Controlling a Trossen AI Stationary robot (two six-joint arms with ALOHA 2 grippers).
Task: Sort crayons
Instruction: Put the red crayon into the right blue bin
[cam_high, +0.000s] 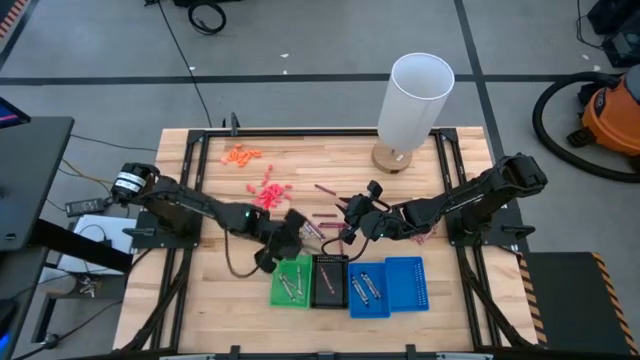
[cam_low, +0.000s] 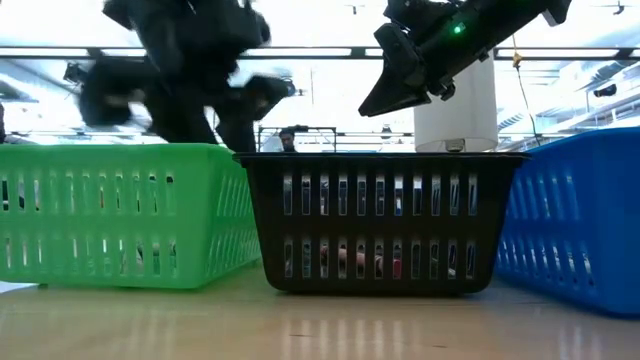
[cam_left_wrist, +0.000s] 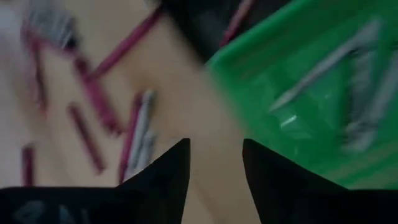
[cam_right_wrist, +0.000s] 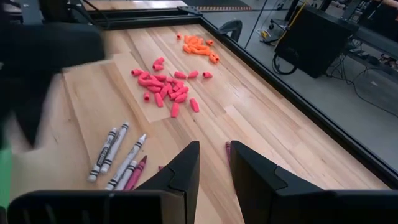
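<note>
Grey and maroon crayons (cam_high: 325, 216) lie loose on the wooden table behind a row of small trays. Several grey crayons (cam_left_wrist: 323, 68) lie in the green tray (cam_high: 292, 282). My left gripper (cam_left_wrist: 214, 168) is open and empty above the table at the green tray's far left corner (cam_high: 285, 240); it is blurred. My right gripper (cam_right_wrist: 214, 165) is open a little and empty, hovering over the loose crayons (cam_high: 352, 222). Grey crayons (cam_right_wrist: 115, 149) and a maroon one (cam_right_wrist: 137, 174) lie on the table just beyond its fingers.
A black tray (cam_high: 330, 280) and two blue trays (cam_high: 368, 290) (cam_high: 405, 283) stand to the right of the green one. Coral-pink bits (cam_high: 268, 193) and orange bits (cam_high: 240, 155) lie farther back. A tall white cylinder (cam_high: 415, 100) stands at the far right.
</note>
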